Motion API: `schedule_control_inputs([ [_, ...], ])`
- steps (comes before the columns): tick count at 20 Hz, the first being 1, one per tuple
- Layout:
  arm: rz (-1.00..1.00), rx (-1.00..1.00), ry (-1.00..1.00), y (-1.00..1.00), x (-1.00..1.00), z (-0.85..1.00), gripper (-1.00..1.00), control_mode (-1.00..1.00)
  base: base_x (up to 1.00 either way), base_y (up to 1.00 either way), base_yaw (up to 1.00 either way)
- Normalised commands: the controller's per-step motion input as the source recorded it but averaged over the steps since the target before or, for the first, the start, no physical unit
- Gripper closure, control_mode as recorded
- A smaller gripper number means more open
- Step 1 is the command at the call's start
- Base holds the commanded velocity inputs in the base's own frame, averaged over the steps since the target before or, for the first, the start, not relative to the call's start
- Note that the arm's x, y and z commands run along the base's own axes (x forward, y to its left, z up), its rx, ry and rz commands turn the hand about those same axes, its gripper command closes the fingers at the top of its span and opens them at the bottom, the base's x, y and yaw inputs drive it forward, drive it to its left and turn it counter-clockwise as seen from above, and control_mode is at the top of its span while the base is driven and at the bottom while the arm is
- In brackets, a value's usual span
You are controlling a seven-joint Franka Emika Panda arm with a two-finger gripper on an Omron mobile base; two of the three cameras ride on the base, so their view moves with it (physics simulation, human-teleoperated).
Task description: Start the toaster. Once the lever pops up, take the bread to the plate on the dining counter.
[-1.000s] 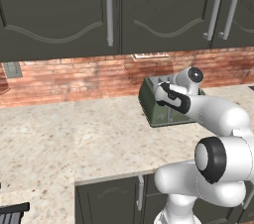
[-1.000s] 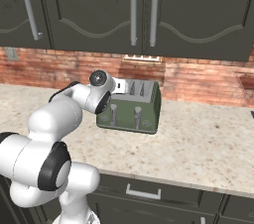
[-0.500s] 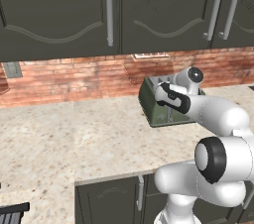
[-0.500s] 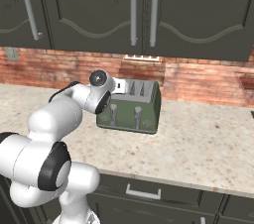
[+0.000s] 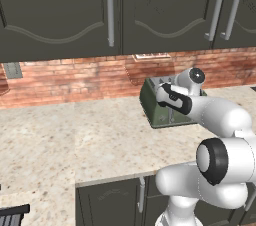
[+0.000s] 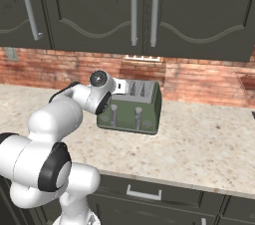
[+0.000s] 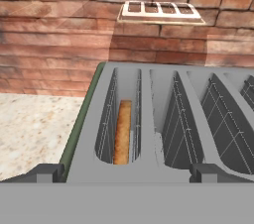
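Toaster (image 5: 156, 104) behind white arm (image 5: 220, 115)

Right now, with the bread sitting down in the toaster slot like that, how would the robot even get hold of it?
By its top crust edge, from straight above. The bread stands on edge in the leftmost slot of the toaster, sunk below the rim, so only that thin upper edge is reachable. The fingers would likely pinch its two flat faces, entering along the slot, and more easily if it rose.

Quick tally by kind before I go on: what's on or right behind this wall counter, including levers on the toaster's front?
Toaster: 1
Bread slice, in the toaster's leftmost slot: 1
Levers on the toaster's front: 2
Wall outlet, on the brick left of the toaster: 1
Total: 5
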Motion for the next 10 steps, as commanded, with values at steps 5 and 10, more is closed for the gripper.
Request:
schedule_control_inputs([
  [5, 0.0, 0.0, 0.0, 0.0, 0.0, 0.0, -1.0, -1.0, 0.0, 0.0, 0.0],
  [10, 0.0, 0.0, 0.0, 0.0, 0.0, 0.0, -1.0, -1.0, 0.0, 0.0, 0.0],
])
